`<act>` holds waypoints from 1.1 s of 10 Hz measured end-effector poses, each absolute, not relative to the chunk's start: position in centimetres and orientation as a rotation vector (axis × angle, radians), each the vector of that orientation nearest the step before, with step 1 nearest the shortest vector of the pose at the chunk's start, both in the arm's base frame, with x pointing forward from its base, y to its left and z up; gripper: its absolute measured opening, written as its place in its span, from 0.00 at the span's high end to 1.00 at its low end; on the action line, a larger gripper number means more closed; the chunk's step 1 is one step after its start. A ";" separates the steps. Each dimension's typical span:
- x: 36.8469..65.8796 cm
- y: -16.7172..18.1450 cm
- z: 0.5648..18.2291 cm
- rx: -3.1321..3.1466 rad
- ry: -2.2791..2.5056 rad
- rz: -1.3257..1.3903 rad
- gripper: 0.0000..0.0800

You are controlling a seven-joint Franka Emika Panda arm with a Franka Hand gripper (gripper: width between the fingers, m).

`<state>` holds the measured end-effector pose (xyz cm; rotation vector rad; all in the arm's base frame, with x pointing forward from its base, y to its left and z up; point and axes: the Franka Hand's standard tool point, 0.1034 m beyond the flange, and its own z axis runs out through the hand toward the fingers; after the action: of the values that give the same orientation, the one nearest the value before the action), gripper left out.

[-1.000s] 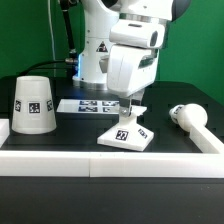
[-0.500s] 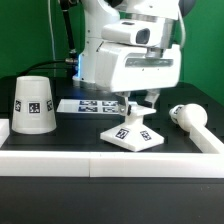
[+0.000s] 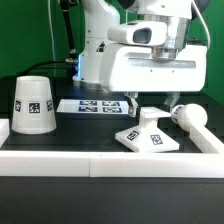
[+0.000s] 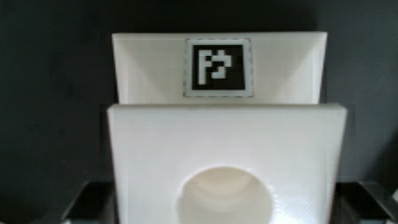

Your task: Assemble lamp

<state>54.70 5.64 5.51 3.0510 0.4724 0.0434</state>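
The white lamp base (image 3: 152,140), flat and angular with square tags, lies on the black table right of centre in the exterior view. My gripper (image 3: 151,108) stands over it, a finger on each side, shut on its raised back part. In the wrist view the base (image 4: 222,120) fills the frame between the dark fingers of my gripper (image 4: 222,212), with one tag and a round socket showing. The bulb (image 3: 190,117) lies on its side just to the exterior view's right of the base. The tapered shade (image 3: 33,105) stands at the left.
The marker board (image 3: 95,105) lies flat behind the middle of the table, in front of the white robot pedestal (image 3: 95,55). A low white wall (image 3: 100,160) runs along the table's front edge and up its right side.
My gripper has moved toward the exterior view's right with the base between its fingers. The base has slid and turned, and now lies close to the bulb. Shade and bulb have not moved.
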 end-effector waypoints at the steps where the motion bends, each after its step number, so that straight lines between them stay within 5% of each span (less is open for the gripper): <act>1: 54.5 6.0 5.3 3.085 0.270 0.045 0.33; 11: 58.4 10.1 5.3 3.100 0.156 0.118 0.33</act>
<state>58.44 10.09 5.32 3.1002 0.1561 0.1177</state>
